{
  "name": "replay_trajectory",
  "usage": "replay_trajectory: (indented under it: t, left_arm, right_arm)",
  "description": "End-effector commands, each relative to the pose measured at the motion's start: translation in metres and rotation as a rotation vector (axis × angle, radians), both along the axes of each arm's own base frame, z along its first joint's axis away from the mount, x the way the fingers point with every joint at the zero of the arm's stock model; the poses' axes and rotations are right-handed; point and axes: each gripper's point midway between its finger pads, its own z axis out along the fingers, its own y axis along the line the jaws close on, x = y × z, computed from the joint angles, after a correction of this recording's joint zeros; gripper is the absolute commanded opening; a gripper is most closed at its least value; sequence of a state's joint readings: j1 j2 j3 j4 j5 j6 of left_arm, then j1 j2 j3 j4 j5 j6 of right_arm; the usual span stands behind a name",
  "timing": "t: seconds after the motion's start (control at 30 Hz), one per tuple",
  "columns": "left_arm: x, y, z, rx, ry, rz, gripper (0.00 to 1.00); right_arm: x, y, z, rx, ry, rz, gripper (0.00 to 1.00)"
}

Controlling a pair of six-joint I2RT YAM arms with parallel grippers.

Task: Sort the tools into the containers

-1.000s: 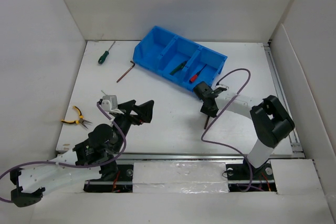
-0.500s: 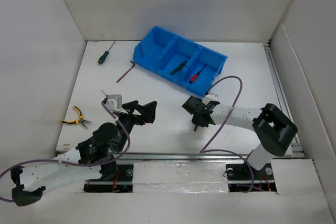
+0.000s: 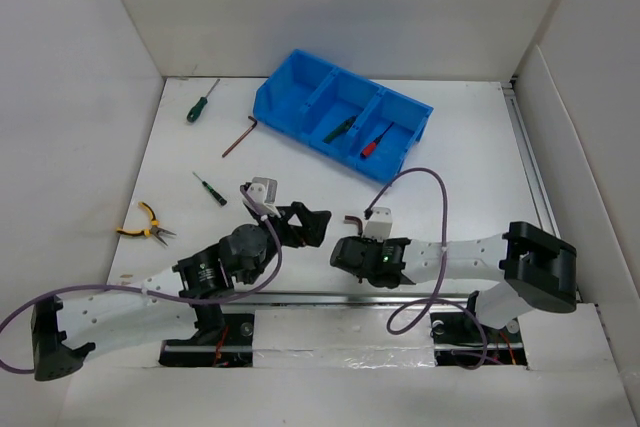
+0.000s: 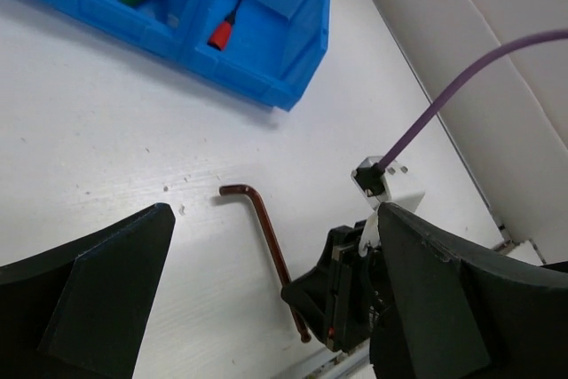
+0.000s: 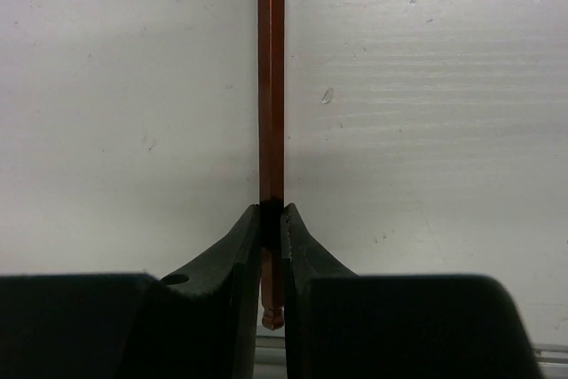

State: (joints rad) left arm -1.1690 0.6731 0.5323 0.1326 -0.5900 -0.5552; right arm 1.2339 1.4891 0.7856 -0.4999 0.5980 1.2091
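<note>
Right gripper (image 5: 271, 230): jaws pinched tight on the long leg of a brown hex key (image 5: 270, 86), near its end. The key lies flat along the table (image 3: 450, 187), near the front edge, bent end pointing away from the fingers.

Left gripper (image 3: 305, 224): spread wide, nothing in it, just beside the right one.

Blue bin (image 3: 300, 97) at the far side. Middle compartment: a green-handled tool (image 3: 340, 129). Right end compartment: a red screwdriver (image 3: 372, 144).

Loose on the table, left side: green screwdriver (image 3: 200, 105), second hex key (image 3: 238, 135), small screwdriver (image 3: 210, 188), yellow pliers (image 3: 143, 224).
</note>
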Motion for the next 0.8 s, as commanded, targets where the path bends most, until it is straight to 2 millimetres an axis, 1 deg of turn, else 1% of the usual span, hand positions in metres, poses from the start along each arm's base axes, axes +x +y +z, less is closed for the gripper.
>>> replay_trajectory:
  t: [0.0, 0.03, 0.13, 0.17, 0.23, 0.27, 0.3, 0.33, 0.4, 0.43, 0.47, 0.5, 0.57, 0.6, 0.67, 0.7, 0.73, 0.77]
  left_arm:
    - [-0.007, -0.014, 0.016, -0.093, 0.038, -0.057, 0.99]
    - [-0.007, -0.015, 0.010, -0.083, 0.052, -0.059, 0.99]
    - [-0.008, -0.017, -0.001, -0.085, 0.082, -0.059, 0.99]
    - [-0.009, -0.018, -0.007, -0.083, 0.094, -0.061, 0.99]
    - [-0.010, -0.021, -0.011, -0.089, 0.104, -0.068, 0.99]
    - [-0.011, -0.022, -0.018, -0.081, 0.112, -0.073, 0.99]
    - [-0.011, -0.024, -0.019, -0.085, 0.116, -0.078, 0.99]
    - [-0.010, -0.026, -0.022, -0.089, 0.123, -0.086, 0.98]
    - [-0.006, -0.025, -0.029, -0.093, 0.140, -0.085, 0.97]
    - [-0.007, -0.031, -0.031, -0.100, 0.148, -0.113, 0.97]
    - [-0.006, -0.031, -0.034, -0.102, 0.158, -0.114, 0.97]
    - [-0.005, -0.031, -0.039, -0.099, 0.166, -0.117, 0.97]
    - [-0.002, -0.033, -0.042, -0.102, 0.174, -0.125, 0.97]
    - [-0.002, -0.034, -0.044, -0.099, 0.175, -0.131, 0.97]
    - [-0.002, -0.037, -0.045, -0.105, 0.172, -0.139, 0.96]
    - [-0.004, -0.043, -0.039, -0.127, 0.149, -0.174, 0.95]
    - [-0.005, -0.046, -0.038, -0.131, 0.136, -0.194, 0.94]
    - [-0.001, -0.046, -0.041, -0.129, 0.137, -0.189, 0.91]
  right_arm:
    - [0.022, 0.016, 0.022, 0.038, -0.148, -0.052, 0.00]
    - [0.020, 0.018, 0.020, 0.033, -0.154, -0.051, 0.00]
    - [0.024, 0.018, 0.018, 0.031, -0.175, -0.067, 0.00]
    - [0.026, 0.021, 0.019, 0.046, -0.183, -0.066, 0.00]
    - [0.024, 0.021, 0.020, 0.052, -0.200, -0.052, 0.00]
    - [0.023, 0.026, 0.025, 0.074, -0.214, -0.044, 0.00]
    - [0.021, 0.027, 0.028, 0.080, -0.238, -0.038, 0.00]
    - [0.018, 0.024, 0.028, 0.082, -0.249, -0.037, 0.00]
    - [0.014, 0.027, 0.041, 0.128, -0.275, -0.030, 0.00]
    - [0.013, 0.023, 0.042, 0.129, -0.279, -0.034, 0.00]
    - [0.010, 0.025, 0.046, 0.147, -0.286, -0.021, 0.00]
    - [0.010, 0.026, 0.054, 0.173, -0.293, -0.019, 0.00]
    - [0.010, 0.023, 0.058, 0.177, -0.297, -0.010, 0.00]
    - [0.010, 0.022, 0.064, 0.192, -0.302, -0.008, 0.00]
    - [0.007, 0.020, 0.069, 0.193, -0.305, 0.001, 0.00]
    - [0.005, 0.020, 0.076, 0.213, -0.316, 0.006, 0.00]
    - [0.005, 0.019, 0.080, 0.221, -0.325, 0.004, 0.00]
    - [0.004, 0.021, 0.084, 0.230, -0.333, 0.018, 0.00]
